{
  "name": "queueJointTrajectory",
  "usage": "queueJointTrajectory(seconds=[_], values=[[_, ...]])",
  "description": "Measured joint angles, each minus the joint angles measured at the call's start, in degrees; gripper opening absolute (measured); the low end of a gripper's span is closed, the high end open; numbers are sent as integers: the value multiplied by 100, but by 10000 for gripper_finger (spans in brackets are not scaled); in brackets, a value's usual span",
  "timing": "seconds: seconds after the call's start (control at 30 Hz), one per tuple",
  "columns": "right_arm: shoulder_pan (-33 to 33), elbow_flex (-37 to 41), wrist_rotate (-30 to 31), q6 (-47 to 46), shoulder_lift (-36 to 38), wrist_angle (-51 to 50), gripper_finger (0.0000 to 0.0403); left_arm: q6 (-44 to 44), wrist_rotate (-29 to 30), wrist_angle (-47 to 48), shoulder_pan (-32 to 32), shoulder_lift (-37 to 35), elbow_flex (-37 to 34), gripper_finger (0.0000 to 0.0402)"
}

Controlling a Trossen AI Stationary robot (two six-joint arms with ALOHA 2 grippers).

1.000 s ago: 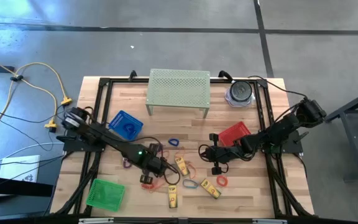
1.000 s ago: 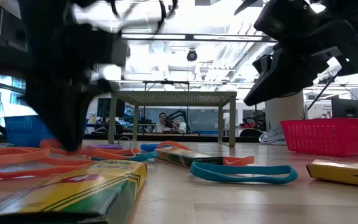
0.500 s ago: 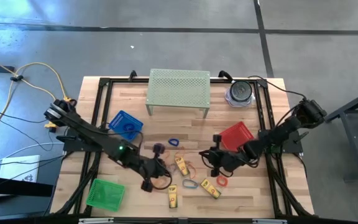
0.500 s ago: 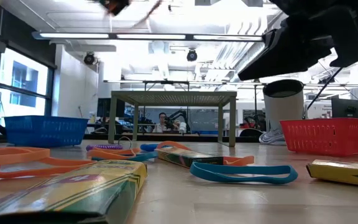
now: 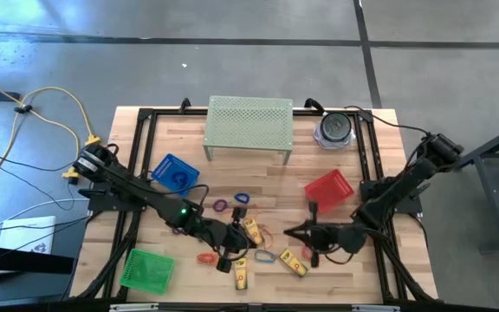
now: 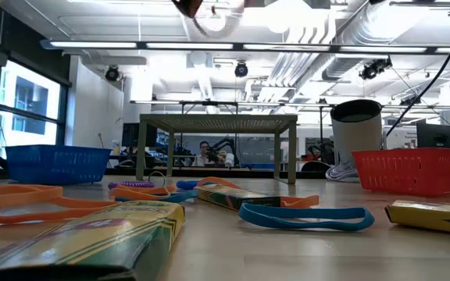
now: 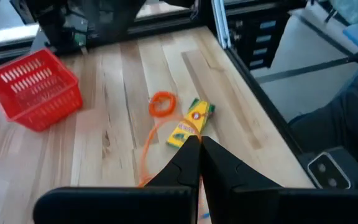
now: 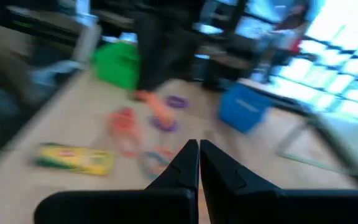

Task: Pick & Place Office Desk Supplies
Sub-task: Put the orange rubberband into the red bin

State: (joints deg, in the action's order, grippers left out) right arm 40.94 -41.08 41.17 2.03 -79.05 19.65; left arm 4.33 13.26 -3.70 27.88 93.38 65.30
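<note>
Rubber bands and yellow boxes lie scattered near the table's front middle: a blue band (image 5: 262,256), a red band (image 5: 308,253), a purple band (image 5: 221,206), and yellow boxes (image 5: 241,276) (image 5: 293,263). My left gripper (image 5: 235,250) (image 7: 199,140) hovers above them, shut on a thin orange band (image 7: 145,152). My right gripper (image 5: 289,231) (image 8: 199,144) hangs shut just right of the pile and points at the table's left, with nothing in it. The low view shows only the hanging band (image 6: 209,23) at its top edge. My left gripper pinches the orange band between its shut fingertips, which slant forward and down. A slack strand (image 7: 143,163) hangs below the fingers, clear of the table. Which part of the loop is pinched is hidden by the fingers.
A blue basket (image 5: 174,173) sits at the left, a red basket (image 5: 329,189) at the right, and a green basket (image 5: 147,269) at the near left. A pale green perforated stand (image 5: 249,126) and a round container (image 5: 334,130) stand at the far edge.
My left gripper has risen out of the low view and moved toward the table's right, tipping from steeply down to nearly level and lifting the orange band clear. My right gripper has risen and swung toward the near edge, staying shut.
</note>
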Motion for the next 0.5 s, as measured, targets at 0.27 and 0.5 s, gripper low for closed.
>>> queueJointTrajectory(seconds=[0.27, 0.5], values=[[-5, 4, -705, 109, -4, 75, 3, 32, -180, -181, 45, 20, 0, 1], [-5, 4, -641, 284, -4, 148, 3, -24, -422, -531, 28, 258, 2, 1]])
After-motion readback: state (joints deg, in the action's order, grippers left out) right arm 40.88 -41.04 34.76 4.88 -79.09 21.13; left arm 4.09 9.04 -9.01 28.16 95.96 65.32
